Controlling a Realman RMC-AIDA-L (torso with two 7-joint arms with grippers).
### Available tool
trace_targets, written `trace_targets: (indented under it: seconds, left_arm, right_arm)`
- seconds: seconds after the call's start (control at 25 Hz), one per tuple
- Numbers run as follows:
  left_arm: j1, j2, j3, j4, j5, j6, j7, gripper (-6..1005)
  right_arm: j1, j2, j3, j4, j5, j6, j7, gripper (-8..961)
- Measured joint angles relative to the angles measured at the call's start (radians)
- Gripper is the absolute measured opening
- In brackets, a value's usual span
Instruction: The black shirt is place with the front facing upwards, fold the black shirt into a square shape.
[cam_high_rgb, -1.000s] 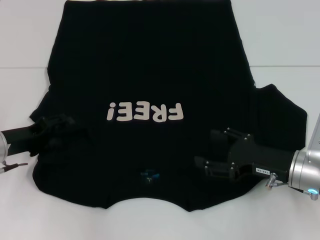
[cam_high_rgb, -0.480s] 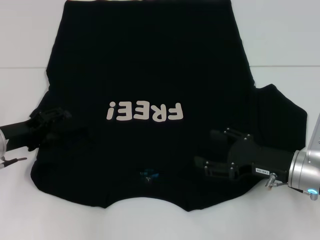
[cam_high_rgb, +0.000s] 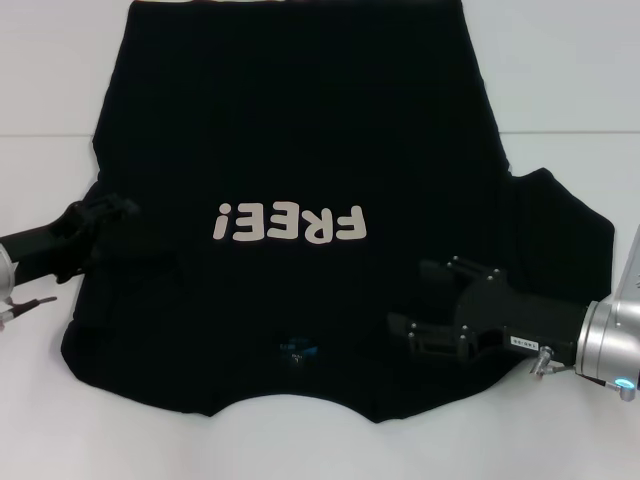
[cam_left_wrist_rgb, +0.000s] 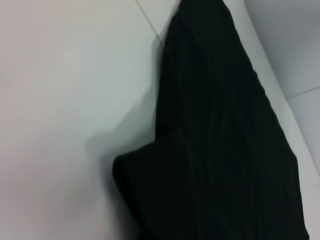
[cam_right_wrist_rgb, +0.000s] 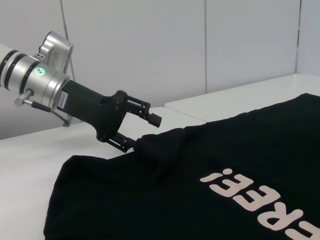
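On the white table (cam_high_rgb: 560, 80), both open grippers, left gripper (cam_high_rgb: 112, 212) and right gripper (cam_high_rgb: 425, 300), are hovering at a sleeve and over the chest of the black shirt (cam_high_rgb: 300, 120), respectively, grasping nothing.

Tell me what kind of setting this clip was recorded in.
Probably a lab or robot test bench, not a home: a bare white tabletop against plain pale wall panels, holding only a black cloth T-shirt with an off-white "FREE!" print, worked by two black robot grippers, left and right.
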Motion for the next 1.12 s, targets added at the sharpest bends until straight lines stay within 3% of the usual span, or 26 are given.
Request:
trace_targets:
  seconds: [0.32, 0.56, 0.72, 0.84, 0.96, 1.12]
  left_arm:
    - [-0.034, -0.023, 0.000, 0.003, -0.073, -0.038, 0.063, 770]
    - [-0.138, -0.045, 0.015, 0.003, -0.136, -0.014, 0.164, 769]
    - [-0.170, -0.049, 0.086, 0.012, -0.132, 0.009, 0.183, 769]
    - [-0.137, -0.043, 0.099, 0.047, -0.141, 0.068, 0.226, 770]
    - [-0.055, -0.037, 0.088, 0.115, -0.173, 0.234, 0.391, 770]
    - [0.071, -0.032, 0.088, 0.200, -0.205, 0.517, 0.728, 769]
  right_arm:
    - [-0.004, 0.000, 0.000, 0.002, 0.000, -0.005, 0.000, 924]
    - [-0.012, 0.000, -0.001, 0.004, 0.000, -0.013, 0.000, 924]
    - [-0.022, 0.000, 0.001, 0.004, 0.003, -0.018, 0.000, 924]
    - [-0.028, -0.001, 0.021, 0.002, 0.009, -0.020, 0.016, 924]
    - [-0.035, -0.008, 0.053, -0.033, 0.013, -0.022, 0.148, 924]
    - [-0.063, -0.050, 0.052, -0.183, -0.012, -0.033, 0.583, 924]
